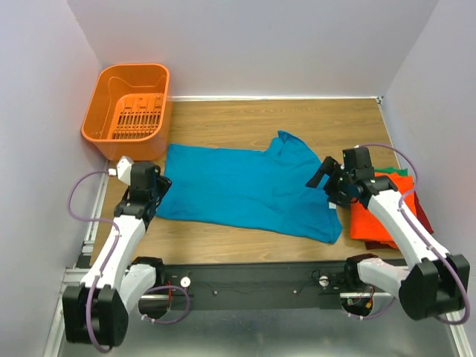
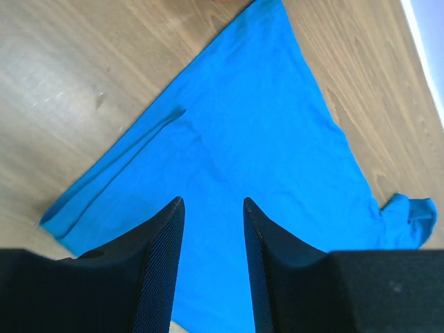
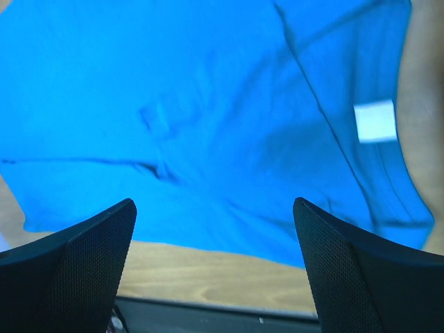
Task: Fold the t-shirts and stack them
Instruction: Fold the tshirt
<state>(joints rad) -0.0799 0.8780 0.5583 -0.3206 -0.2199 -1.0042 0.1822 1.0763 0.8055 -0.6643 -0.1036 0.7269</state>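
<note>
Centrally, teal t-shirt spread out, left fingers parted over its edge, right fingers wide apart, tabletop showing beyond.

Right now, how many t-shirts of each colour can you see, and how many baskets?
Teal-blue t-shirt: 1
Orange t-shirt: 1
Green t-shirt: 1
Dark red t-shirt: 1
Orange slotted basket: 1
Total: 5

Orange basket sitting upright at the far-left corner of the wooden table, close by the left wall, its slotted bottom showing. Pale back wall standing behind the table's far edge.
</note>
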